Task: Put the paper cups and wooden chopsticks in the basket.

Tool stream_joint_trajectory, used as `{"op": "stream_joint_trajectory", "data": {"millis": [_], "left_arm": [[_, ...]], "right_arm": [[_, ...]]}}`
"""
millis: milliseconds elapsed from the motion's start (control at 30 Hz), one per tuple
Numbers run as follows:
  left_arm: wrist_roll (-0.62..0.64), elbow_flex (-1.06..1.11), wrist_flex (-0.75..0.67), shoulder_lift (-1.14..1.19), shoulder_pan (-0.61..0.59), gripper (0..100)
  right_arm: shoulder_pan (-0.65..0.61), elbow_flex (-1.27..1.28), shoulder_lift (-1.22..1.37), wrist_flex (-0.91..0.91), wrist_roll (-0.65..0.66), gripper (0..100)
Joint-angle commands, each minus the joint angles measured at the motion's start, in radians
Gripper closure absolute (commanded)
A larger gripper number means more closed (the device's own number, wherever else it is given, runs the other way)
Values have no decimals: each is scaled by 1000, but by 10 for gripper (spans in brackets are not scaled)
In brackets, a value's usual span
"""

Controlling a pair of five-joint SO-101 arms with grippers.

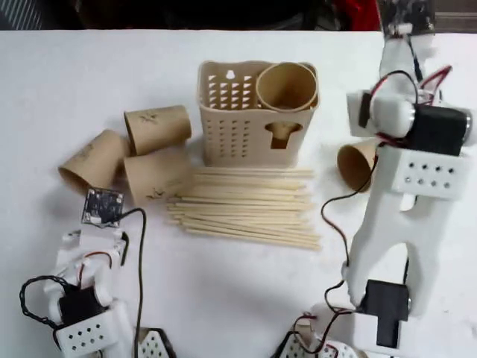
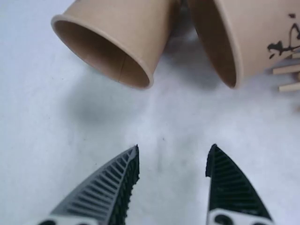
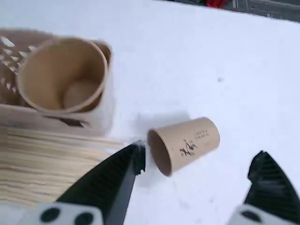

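Right wrist view | right fingers (image 3: 108, 183) spread; cup (image 3: 61, 75) in basket (image 3: 33, 119) shows bottom | left fingers (image 2: 112, 187) spread

The right arm (image 1: 387, 224) hides part of the lone paper cup (image 1: 354, 165)

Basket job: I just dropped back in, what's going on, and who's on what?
One paper cup stands upright in the basket. Three more cups lie on their sides left of it, and a lone cup lies to its right. The wooden chopsticks sit in a pile on the table in front of the basket. The left claw is open over bare table, short of two fallen cups. The right claw is open above the lone cup. Neither holds anything.
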Motion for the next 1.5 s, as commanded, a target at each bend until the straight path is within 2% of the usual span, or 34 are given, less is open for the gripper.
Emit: {"op": "stream_joint_trajectory", "data": {"millis": [0, 267, 400, 500, 767, 1000, 1333, 1400, 1467], "left_arm": [[12, -2, -25, -5, 10, 762], [12, -2, -25, -5, 10, 762], [12, -2, -25, -5, 10, 762], [12, -2, -25, -5, 10, 762], [12, -2, -25, -5, 10, 762], [12, -2, -25, -5, 10, 762], [12, -2, -25, -5, 10, 762], [12, -2, -25, -5, 10, 762], [12, -2, -25, -5, 10, 762]], "right_arm": [[87, 252, -54, -88, 196, 651], [122, 876, -283, -504, 394, 651], [127, 1086, -306, -671, 511, 649], [125, 1191, -306, -789, 539, 649], [131, 1304, -305, -1052, 446, 650], [139, 1405, -291, -1297, 440, 651], [260, 1395, -25, -1564, 442, 652], [274, 1395, 1, -1593, 442, 684], [289, 1395, 12, -1613, 442, 759]]}}
